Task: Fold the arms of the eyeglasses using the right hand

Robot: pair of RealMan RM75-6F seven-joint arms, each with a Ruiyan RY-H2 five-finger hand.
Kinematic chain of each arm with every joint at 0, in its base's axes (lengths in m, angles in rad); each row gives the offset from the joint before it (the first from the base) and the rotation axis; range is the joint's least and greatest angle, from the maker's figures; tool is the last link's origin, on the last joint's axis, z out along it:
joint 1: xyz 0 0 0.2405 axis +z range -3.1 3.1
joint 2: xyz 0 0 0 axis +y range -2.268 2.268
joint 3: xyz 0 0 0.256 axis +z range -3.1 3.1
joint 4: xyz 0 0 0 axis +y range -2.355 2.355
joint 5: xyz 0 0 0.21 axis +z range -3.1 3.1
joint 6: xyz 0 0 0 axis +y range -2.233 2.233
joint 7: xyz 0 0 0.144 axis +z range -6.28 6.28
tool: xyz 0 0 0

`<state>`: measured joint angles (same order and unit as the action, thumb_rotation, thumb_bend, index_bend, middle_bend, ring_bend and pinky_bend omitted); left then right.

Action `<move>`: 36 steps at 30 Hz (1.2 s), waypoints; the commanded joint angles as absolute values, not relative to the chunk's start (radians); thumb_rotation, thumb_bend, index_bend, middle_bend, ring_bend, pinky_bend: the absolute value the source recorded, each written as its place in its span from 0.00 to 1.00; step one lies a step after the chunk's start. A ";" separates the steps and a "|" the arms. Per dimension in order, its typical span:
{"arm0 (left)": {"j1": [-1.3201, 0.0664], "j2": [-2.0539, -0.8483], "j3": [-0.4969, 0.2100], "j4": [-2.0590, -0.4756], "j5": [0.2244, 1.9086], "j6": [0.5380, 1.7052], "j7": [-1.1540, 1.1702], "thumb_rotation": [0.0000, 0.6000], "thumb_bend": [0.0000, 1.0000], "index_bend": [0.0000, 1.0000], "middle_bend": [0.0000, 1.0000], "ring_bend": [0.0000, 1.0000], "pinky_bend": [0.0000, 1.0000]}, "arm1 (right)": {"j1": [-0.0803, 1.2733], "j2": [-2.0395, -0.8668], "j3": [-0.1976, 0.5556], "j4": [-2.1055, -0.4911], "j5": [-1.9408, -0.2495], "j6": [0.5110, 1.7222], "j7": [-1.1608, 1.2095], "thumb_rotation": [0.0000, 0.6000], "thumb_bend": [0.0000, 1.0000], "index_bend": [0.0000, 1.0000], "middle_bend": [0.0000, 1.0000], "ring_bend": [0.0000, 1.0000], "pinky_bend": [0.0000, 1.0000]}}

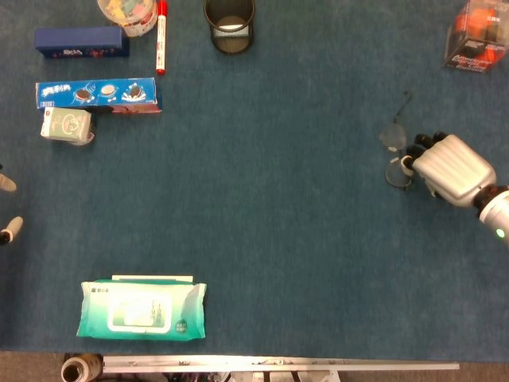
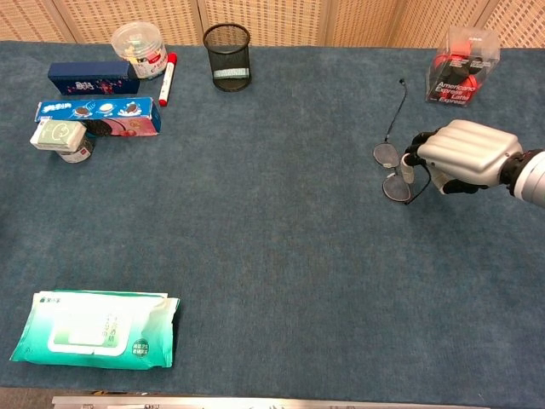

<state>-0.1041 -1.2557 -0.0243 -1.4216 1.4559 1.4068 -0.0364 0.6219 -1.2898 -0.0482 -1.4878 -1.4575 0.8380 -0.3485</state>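
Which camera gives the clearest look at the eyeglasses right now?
The chest view: the eyeglasses show both lenses and one arm sticking up, beside the fingers of the right hand. The head view shows only faint lenses and a foreshortened arm.

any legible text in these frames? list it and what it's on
"Americano Express": clear box with red contents, far right, chest view.
Cookie box: pictures of dark sandwich cookies; print too blurred to read.
Dark blue box: white print, too small to read.
Wipes pack: label print too small to read.
Small carton: a face drawing, no readable words.
Red marker, tub: nothing readable.
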 commanded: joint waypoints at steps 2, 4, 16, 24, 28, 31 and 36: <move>-0.105 -1.255 -0.025 -1.424 1.456 1.406 -0.034 1.00 0.18 0.42 0.28 0.26 0.44 | 0.620 -1.288 -0.048 -1.490 -1.460 0.844 -0.345 1.00 0.97 0.42 0.36 0.21 0.34; -0.105 -1.254 -0.024 -1.425 1.455 1.405 -0.034 1.00 0.18 0.42 0.28 0.26 0.44 | 0.619 -1.287 -0.048 -1.490 -1.462 0.848 -0.342 1.00 0.97 0.42 0.36 0.21 0.34; -0.108 -1.246 -0.026 -1.442 1.456 1.405 -0.021 1.00 0.18 0.42 0.28 0.26 0.44 | 0.581 -1.244 -0.038 -1.535 -1.493 0.952 -0.318 1.00 0.97 0.42 0.36 0.21 0.34; -0.112 -1.234 -0.030 -1.469 1.456 1.407 0.007 1.00 0.18 0.42 0.28 0.26 0.44 | 0.544 -1.204 -0.024 -1.573 -1.547 1.066 -0.285 1.00 0.96 0.42 0.37 0.21 0.34; -0.113 -1.229 -0.031 -1.480 1.456 1.407 0.016 1.00 0.18 0.42 0.28 0.26 0.44 | 0.531 -1.194 -0.015 -1.577 -1.592 1.130 -0.248 1.00 0.90 0.42 0.37 0.21 0.34; -0.115 -1.227 -0.032 -1.485 1.454 1.406 0.020 1.00 0.18 0.42 0.28 0.26 0.44 | 0.522 -1.205 -0.006 -1.562 -1.634 1.187 -0.215 1.00 0.76 0.42 0.37 0.21 0.34; -0.115 -1.227 -0.031 -1.487 1.455 1.406 0.022 1.00 0.18 0.42 0.28 0.26 0.44 | 0.513 -1.264 0.011 -1.495 -1.712 1.290 -0.158 1.00 0.49 0.42 0.37 0.21 0.34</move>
<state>-0.1155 -1.2269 -0.0311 -1.4872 1.4553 1.4055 0.0218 0.5191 -1.2363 0.0005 -1.5251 -1.6789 1.2526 -0.1848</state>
